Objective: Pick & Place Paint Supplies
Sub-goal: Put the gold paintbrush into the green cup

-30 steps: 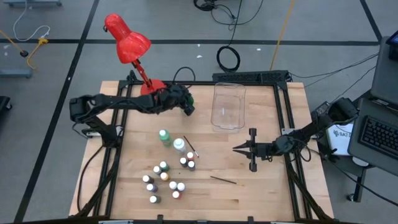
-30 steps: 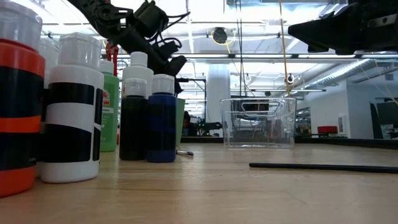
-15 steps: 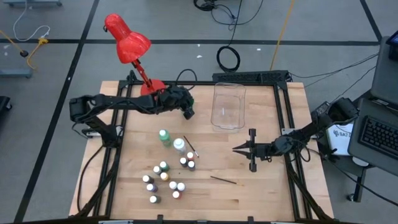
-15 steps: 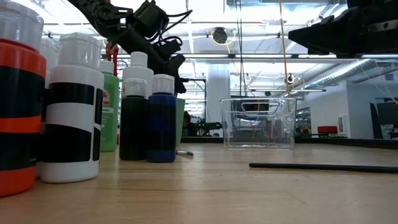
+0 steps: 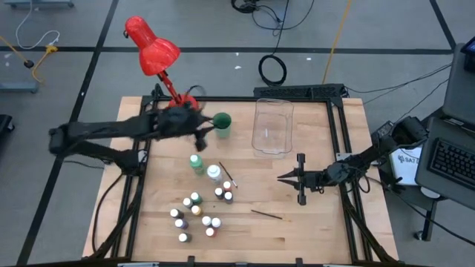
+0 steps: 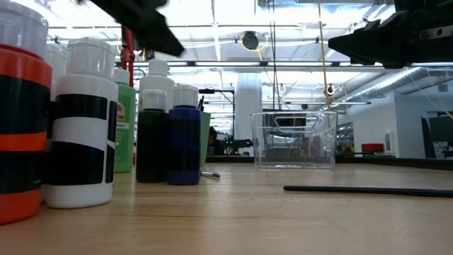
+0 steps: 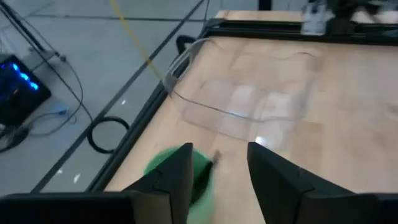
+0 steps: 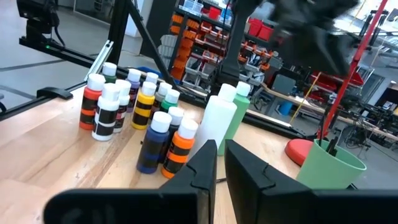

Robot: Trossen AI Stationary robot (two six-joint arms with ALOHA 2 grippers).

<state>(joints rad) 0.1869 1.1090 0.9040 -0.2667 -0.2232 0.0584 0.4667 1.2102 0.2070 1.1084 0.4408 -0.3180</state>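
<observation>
Over the left rear of the table (image 5: 312, 230), just beside the green cup (image 5: 221, 122): left gripper (image 7: 221, 148), fingers spread, nothing between them. Inside that cup, one dark brush handle (image 8: 329, 146) showing, so probably a single item put away. Judged barely begun.

Toward the middle, everything else unpicked:
- tall green bottle (image 5: 196, 163) and tall white bottle (image 5: 214, 173), upright, just beside each other
- cluster of small white-capped paint bottles (image 5: 197, 208) nearer the front edge, upright, tightly grouped, several touching; orange, yellow, blue and black among them in the right wrist view
- one thin brush (image 5: 228, 175) lying flat just beside the white bottle, a second brush (image 5: 266, 214) flat and alone, apart from the cluster

Farther right at the rear, clear plastic bin (image 5: 256, 122), nothing visible inside.

At right, well apart from the bottles, right gripper (image 5: 282, 177) hovering with fingers pressed nearly together, carrying nothing, pointed toward the supplies
</observation>
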